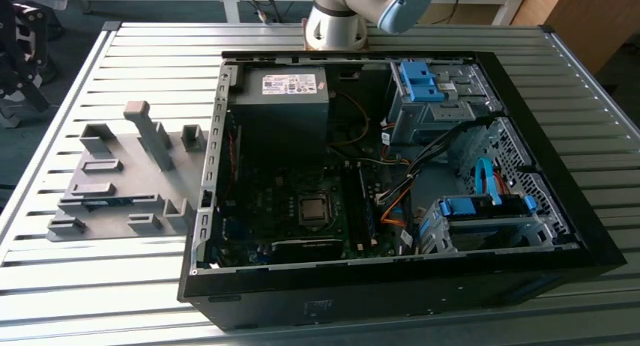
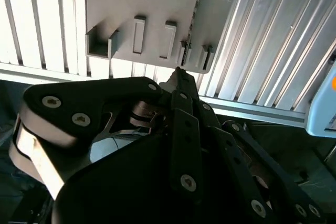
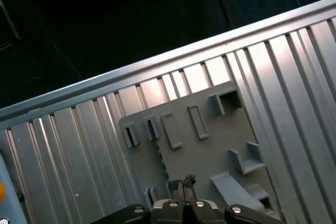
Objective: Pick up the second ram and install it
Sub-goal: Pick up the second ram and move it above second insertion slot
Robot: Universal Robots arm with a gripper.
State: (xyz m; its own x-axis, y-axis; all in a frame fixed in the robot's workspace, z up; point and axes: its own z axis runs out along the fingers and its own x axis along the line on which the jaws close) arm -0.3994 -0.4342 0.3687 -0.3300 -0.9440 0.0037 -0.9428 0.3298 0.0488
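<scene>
Gripper [image 3: 181, 183] hovers above grey holder tray [image 1: 135, 177], fingers pinched together, empty. Second ram [image 1: 104, 202] sits on edge in tray slot, on bench [image 1: 150, 54] beside computer case [image 1: 400, 286]. Good grasp likely needs fingers opened first, pads square across board faces, mid-length, straight lift.

**Second ram lodged in holder tray**

The second ram [image 1: 105, 202] is seen as a thin, narrow blue-green strip, low on the exterior view's left. It is lodged lengthwise in a slot of the grey holder tray [image 1: 125, 183]. Its chips and label cannot be made out.
</scene>
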